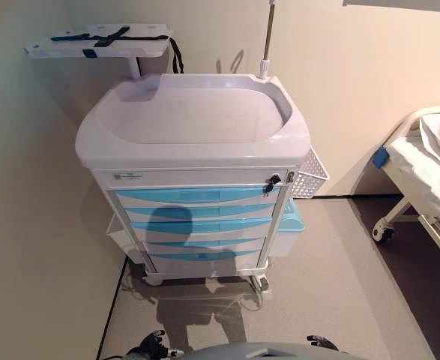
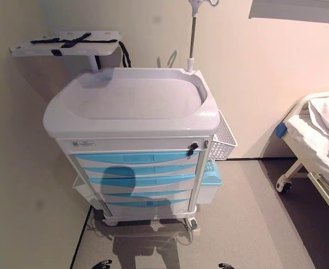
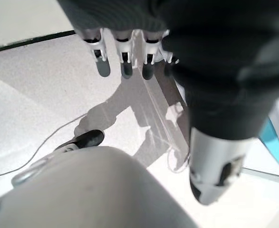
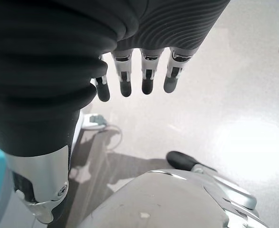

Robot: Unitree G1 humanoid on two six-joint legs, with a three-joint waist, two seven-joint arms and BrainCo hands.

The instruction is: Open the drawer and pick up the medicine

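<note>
My left hand (image 3: 210,85) and right hand (image 4: 49,80) wear dark ribbed covers; silver fingers (image 4: 148,71) end in dark tips, and each thumb is silver-shelled.

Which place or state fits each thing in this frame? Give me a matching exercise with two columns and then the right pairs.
Things:
1. cart drawers
2. white wire basket
3. bed
4. left hand

Places or states:
A. hangs on the cart's right side
B. open, holding nothing, held low in front of me
C. all closed, blue fronts
D. stands to the right of the cart

Pairs: 1-C, 2-A, 3-D, 4-B
</note>
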